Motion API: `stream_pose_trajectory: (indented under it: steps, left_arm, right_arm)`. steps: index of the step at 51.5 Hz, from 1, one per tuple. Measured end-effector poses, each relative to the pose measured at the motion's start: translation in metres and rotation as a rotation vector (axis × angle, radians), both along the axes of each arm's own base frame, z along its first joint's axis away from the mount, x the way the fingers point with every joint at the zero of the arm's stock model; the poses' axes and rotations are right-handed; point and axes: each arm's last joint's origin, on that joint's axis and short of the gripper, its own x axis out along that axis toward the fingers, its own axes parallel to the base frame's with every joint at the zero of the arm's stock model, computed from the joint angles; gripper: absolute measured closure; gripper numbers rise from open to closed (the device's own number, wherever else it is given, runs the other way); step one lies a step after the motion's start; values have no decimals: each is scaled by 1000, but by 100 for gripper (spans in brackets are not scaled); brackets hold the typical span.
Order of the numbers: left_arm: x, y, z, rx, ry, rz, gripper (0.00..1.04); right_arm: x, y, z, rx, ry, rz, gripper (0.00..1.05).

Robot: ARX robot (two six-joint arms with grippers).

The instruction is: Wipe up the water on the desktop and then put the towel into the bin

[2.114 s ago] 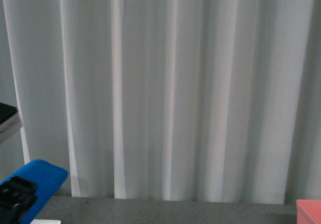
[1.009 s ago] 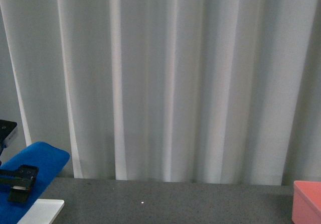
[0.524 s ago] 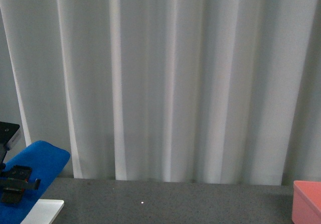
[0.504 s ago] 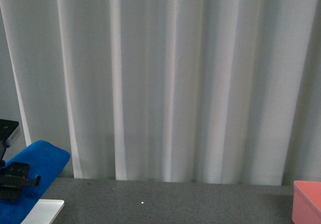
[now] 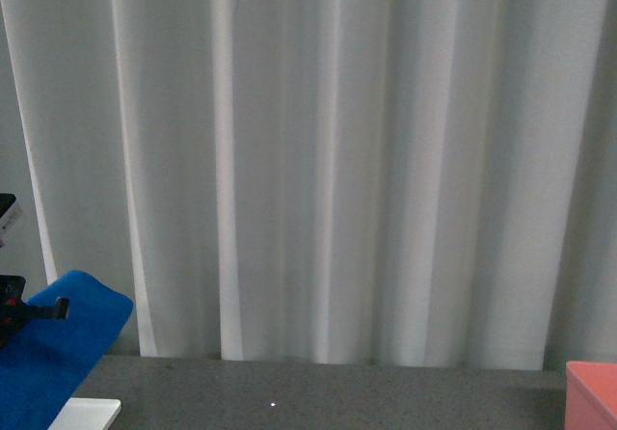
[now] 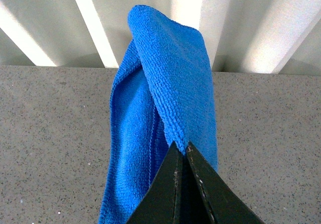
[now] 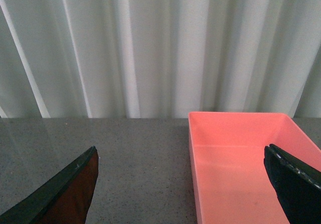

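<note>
While the front camera looks on: fuzzy royal-blue towel [image 5: 58, 353] held up at far left over the speckled, matte grey table [image 5: 337, 401]; pleated white curtain [image 5: 337, 160] behind.
Left wrist: left gripper [image 6: 181, 146] clenched on the towel's folded edge.
Right wrist: right gripper [image 7: 180, 148] spread wide; smooth-walled salmon bin [image 7: 235, 116] on the table nearby.

My front camera faces the curtain [image 5: 337, 160] past the desktop [image 5: 337, 401]; both wrist cameras skim that desktop closely toward the same curtain.
</note>
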Motion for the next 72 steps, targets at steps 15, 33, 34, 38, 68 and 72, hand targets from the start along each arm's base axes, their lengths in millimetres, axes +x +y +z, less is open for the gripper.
stream_pose_trajectory:
  steps: [15, 33, 34, 38, 68, 72]
  left_arm:
    - [-9, -2, 20, -124, -17, -41, 101]
    - [-9, -3, 50, -426, -46, -65, 101]
    - [-9, -3, 52, -438, -51, -64, 101]
    - [-11, -1, 60, -476, -66, -74, 101]
    - [-72, -86, 124, -543, -173, -423, 101]
    - [-87, -104, 123, -546, -162, -492, 101]
  right_arm:
    - [0, 0, 0, 0, 0, 0, 7]
    - [0, 0, 0, 0, 0, 0, 7]
    - [0, 0, 0, 0, 0, 0, 7]
    - [0, 0, 0, 0, 0, 0, 7]
    - [0, 0, 0, 0, 0, 0, 7]
    - [0, 0, 0, 0, 0, 0, 7]
